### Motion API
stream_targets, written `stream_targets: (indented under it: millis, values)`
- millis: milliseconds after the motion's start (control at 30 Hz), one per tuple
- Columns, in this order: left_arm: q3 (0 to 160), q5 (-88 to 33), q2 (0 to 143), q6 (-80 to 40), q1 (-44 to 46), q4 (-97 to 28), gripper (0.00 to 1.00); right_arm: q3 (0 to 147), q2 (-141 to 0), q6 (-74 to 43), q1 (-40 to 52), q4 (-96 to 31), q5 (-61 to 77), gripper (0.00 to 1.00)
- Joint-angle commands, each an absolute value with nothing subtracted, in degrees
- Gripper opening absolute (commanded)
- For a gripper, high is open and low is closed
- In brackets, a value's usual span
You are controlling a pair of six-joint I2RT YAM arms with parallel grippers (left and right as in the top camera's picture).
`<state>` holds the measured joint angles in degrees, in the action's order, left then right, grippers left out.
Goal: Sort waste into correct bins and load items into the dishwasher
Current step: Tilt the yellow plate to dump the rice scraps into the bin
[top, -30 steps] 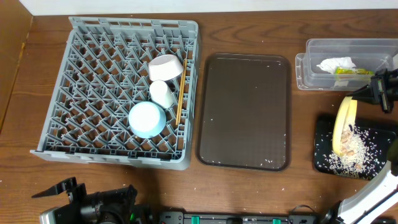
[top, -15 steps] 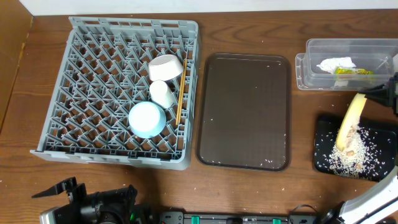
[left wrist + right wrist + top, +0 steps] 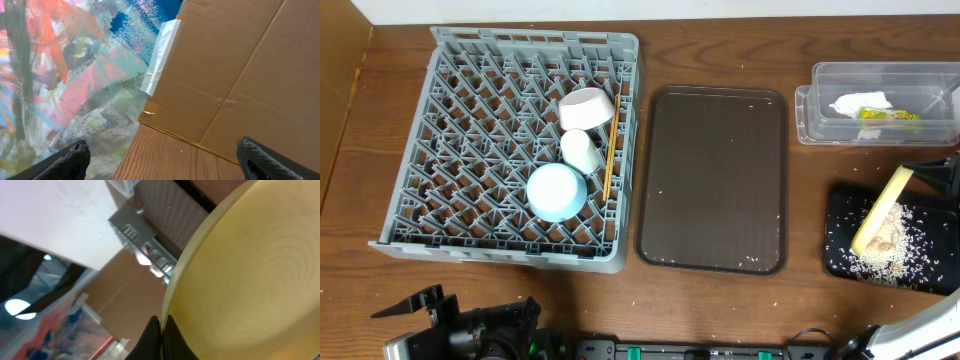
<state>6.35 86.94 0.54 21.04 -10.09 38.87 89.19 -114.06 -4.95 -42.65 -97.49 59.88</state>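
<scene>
Wood tabletop (image 3: 720, 300) is bearing everything: the left gripper (image 3: 162, 156) is gaping wide, the rack (image 3: 470, 150) and tray (image 3: 715, 180) are sitting far left of the right gripper (image 3: 161, 334), which is pinching the tilted plate (image 3: 892, 195) by its rim just above the bin (image 3: 840, 205).

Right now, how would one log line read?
right hand: holds yellow plate tilted | crumbs: on black bin | left hand: open

Dark brown rectangular tray (image 3: 712, 180) flat on wooden bench (image 3: 720, 310), cardboard panel (image 3: 250, 75) upright at bench's edge, white tape strip (image 3: 161, 55) along its side, painted sheet (image 3: 65, 75) in red, blue and grey beside it
</scene>
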Motion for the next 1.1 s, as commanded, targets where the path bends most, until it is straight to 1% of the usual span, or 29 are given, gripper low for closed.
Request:
stream_targets:
  millis: [0,367,700,800,933,1067]
  values:
    - [7.3,89.9,0.2,21.4,-10.2,39.1,0.95,88.6,-112.0,-2.7,-44.3,-97.5,65.3,0.01]
    - [7.3,89.9,0.2,21.4,-10.2,39.1,0.95,88.2,-110.0,-1.6,-44.8,-97.5,70.0,0.01]
    - [7.3,89.9,0.2,21.4,-10.2,39.1,0.95,87.6,-108.0,-3.0,-45.0,-97.5,69.5,0.01]
    - [7.3,89.9,0.2,21.4,-10.2,39.1,0.95,87.6,-107.5,-7.4,-45.1,-95.7,69.8,0.01]
    - [7.3,89.9,0.2,21.4,-10.2,39.1,0.95,87.5,-106.7,-4.9,-45.7,-97.5,70.6,0.01]
    - [7.3,89.9,0.2,21.4,-10.2,39.1,0.95,87.5,-106.5,-7.2,-45.9,-95.3,70.8,0.01]
